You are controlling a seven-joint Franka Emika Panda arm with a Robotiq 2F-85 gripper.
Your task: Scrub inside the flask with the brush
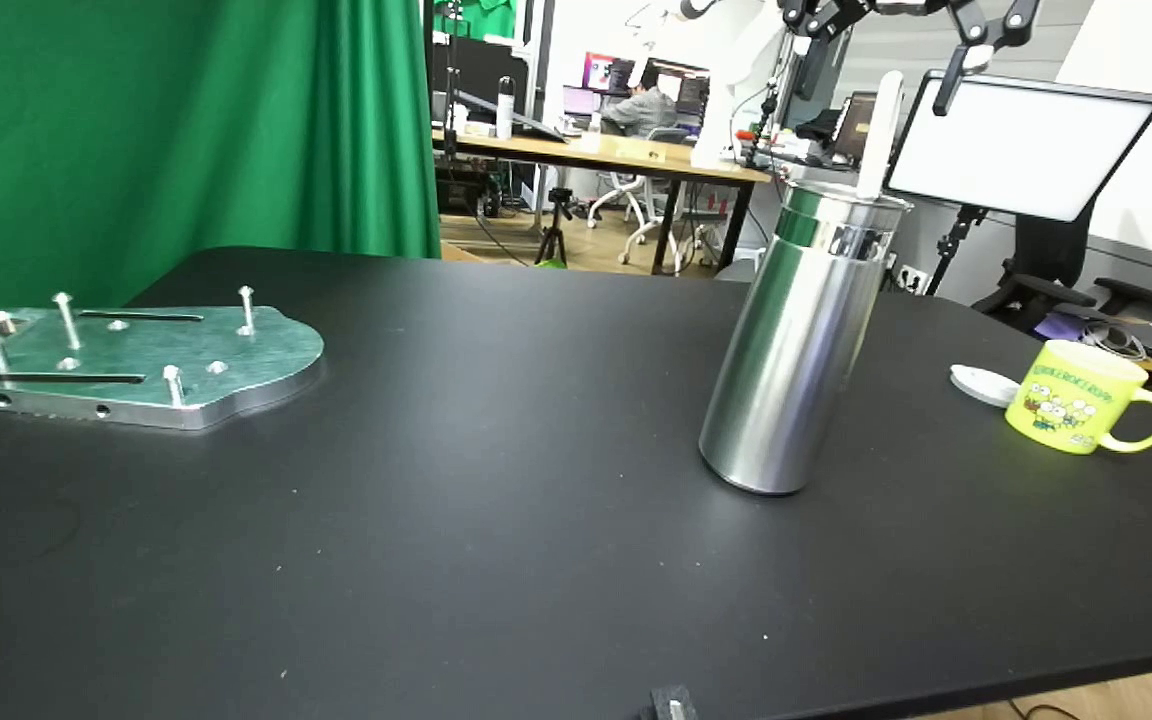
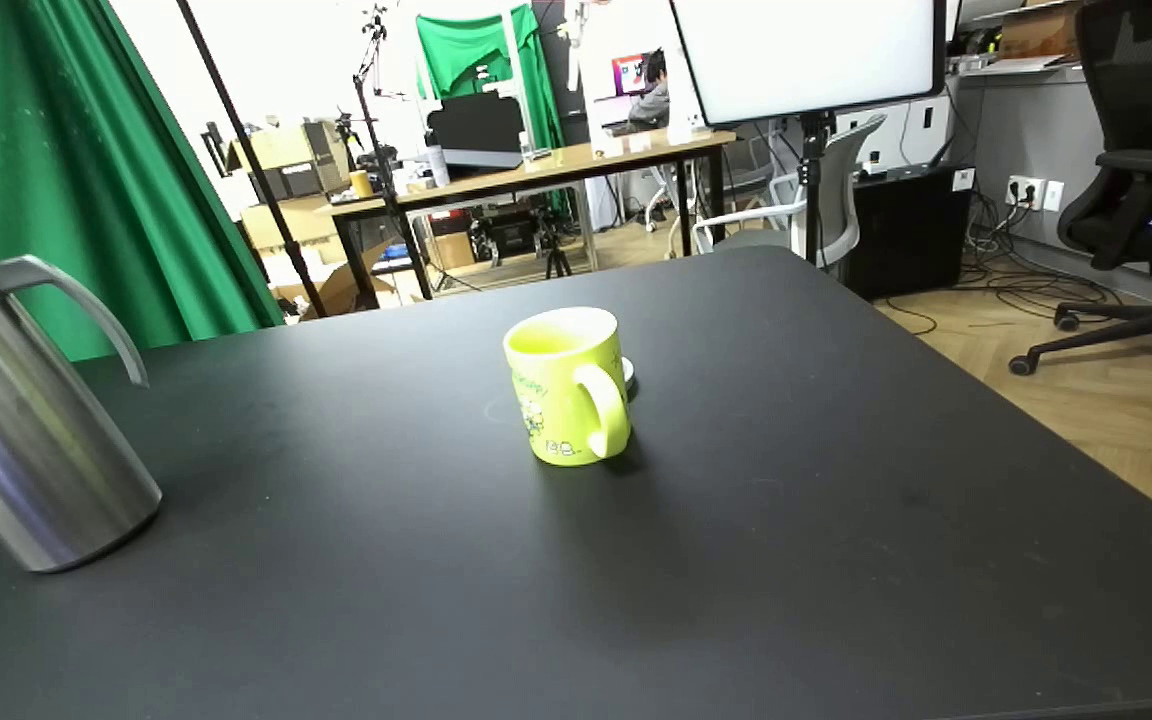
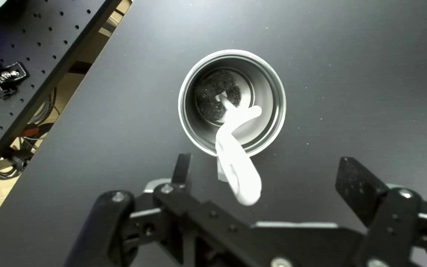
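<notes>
Flask (image 1: 796, 350) below end effector (image 1: 875, 100)

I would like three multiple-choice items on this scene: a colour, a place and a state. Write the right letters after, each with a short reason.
1. What colour is the mug?
A) Red
B) Blue
C) Yellow-green

2. Where is the brush?
A) In the mug
B) Partly inside the flask
C) Flat on the table

3. In what state is the gripper?
A) Open
B) Shut on the mug
C) Shut on the brush

1: C, it looks yellow-green in both exterior views.
2: B, its dark head sits inside, its handle sticks out.
3: A, its jaws stand wide apart, clear of the brush.
</notes>
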